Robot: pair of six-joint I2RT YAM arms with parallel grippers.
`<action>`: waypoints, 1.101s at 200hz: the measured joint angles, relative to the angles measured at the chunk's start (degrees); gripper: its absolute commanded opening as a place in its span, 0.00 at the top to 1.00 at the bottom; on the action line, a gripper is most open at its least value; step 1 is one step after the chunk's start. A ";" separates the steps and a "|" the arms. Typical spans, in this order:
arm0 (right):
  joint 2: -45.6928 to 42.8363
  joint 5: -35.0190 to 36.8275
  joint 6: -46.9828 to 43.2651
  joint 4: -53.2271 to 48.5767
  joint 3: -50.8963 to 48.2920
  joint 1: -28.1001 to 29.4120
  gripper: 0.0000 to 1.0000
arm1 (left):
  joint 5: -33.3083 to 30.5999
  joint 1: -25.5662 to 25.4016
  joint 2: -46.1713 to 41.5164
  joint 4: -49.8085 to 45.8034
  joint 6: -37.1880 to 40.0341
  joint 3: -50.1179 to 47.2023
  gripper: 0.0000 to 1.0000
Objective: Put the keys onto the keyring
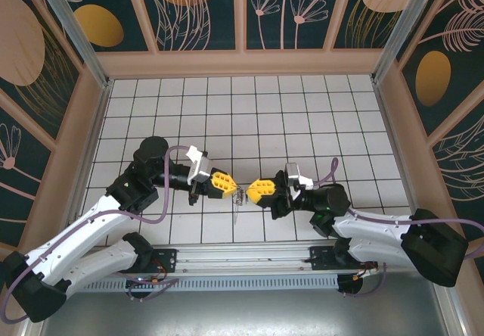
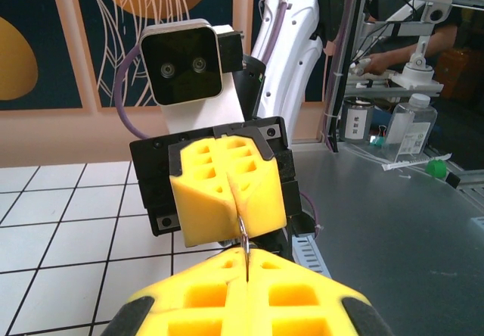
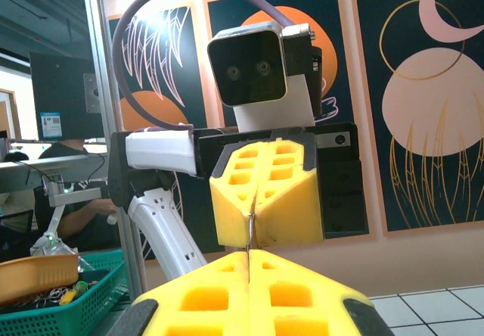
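My left gripper [image 1: 231, 188] and right gripper [image 1: 252, 191] meet tip to tip over the middle of the tiled floor, both shut. A thin silvery metal piece [image 2: 245, 239] bridges the small gap between them and runs into the seam of each pair of yellow fingers. It shows edge-on, so I cannot tell whether it is the keys, the keyring or both. In the right wrist view the same metal piece [image 3: 249, 231] leaves the left gripper [image 3: 254, 209] and enters my right gripper [image 3: 248, 255]. From above, a thin pale sliver [image 1: 237, 206] hangs under the gap.
White tiled floor [image 1: 249, 116] stretches behind the grippers to the back wall [image 1: 242, 63]. Side walls stand left and right. The arms' mounting rail [image 1: 242, 264] runs along the near edge. Purple cables loop over both wrists.
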 measured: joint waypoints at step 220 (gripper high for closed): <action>0.94 -0.15 0.24 1.64 0.02 -0.26 1.00 | 0.02 0.04 0.44 -0.17 0.00 0.76 1.00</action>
